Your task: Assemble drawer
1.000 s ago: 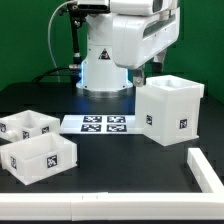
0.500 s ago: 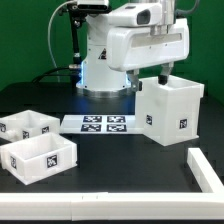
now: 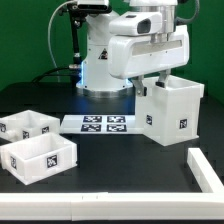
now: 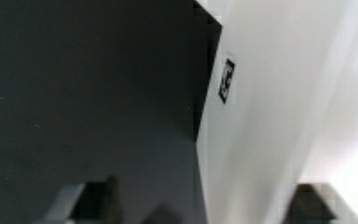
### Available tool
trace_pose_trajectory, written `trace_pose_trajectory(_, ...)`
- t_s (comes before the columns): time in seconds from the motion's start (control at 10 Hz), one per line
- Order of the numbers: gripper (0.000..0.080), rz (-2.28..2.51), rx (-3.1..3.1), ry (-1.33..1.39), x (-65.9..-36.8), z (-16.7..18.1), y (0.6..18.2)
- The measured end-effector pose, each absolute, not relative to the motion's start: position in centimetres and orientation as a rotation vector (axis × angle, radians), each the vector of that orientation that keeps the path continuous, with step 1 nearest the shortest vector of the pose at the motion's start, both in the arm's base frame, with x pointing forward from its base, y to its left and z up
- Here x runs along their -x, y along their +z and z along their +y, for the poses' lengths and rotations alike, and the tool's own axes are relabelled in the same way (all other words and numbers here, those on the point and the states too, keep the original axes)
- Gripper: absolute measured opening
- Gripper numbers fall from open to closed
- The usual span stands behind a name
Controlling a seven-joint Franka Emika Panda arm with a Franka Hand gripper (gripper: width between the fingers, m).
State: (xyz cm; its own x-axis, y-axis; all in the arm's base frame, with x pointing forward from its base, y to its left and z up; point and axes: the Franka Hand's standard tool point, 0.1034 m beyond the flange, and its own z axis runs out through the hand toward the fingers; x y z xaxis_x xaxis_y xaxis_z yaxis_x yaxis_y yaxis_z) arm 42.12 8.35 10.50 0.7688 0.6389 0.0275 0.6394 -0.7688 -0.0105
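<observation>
The large white cube shell (image 3: 172,112) stands open side up at the exterior view's right, with a tag on its front face. Two small white trays (image 3: 27,125) (image 3: 40,158) sit at the left. My gripper (image 3: 152,84) is open and hangs over the shell's left wall at its top rim. In the wrist view the white wall (image 4: 274,120) with a tag (image 4: 229,82) runs between my two dark fingertips (image 4: 98,200), and the gripper (image 4: 208,205) straddles it without closing. Nothing is held.
The marker board (image 3: 100,124) lies flat between the trays and the shell. A white L-shaped rail (image 3: 205,170) runs along the table's front and right corner. The robot base (image 3: 105,60) stands behind, on the black table (image 3: 120,165).
The arm has swung down and toward the exterior view's right. The gripper has dropped from above the shell to its left wall's rim. The parts have not moved.
</observation>
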Motion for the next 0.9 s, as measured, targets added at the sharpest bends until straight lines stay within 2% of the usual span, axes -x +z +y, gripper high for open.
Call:
trace_pose_trajectory(0.1,0.0209,-1.061,2.936,-0.034,-42.1,8.4,10.5)
trace_pose_trajectory(0.2,0.0083,-1.061,2.936,-0.034,-42.1,8.3,10.5)
trace_pose_trajectory(0.3,0.0083,-1.062,2.936,-0.033,-42.1,8.3,10.5)
trace_pose_trajectory(0.4,0.0033,-1.062,2.936,-0.034,-42.1,8.3,10.5)
trace_pose_trajectory(0.6,0.0033,-1.197,2.882,-0.036,-42.3,8.0,10.5)
trace_pose_trajectory(0.8,0.0033,-1.539,2.681,0.016,-44.2,6.1,11.3)
trace_pose_trajectory(0.9,0.0033,-1.742,2.544,0.032,-45.9,6.3,11.7)
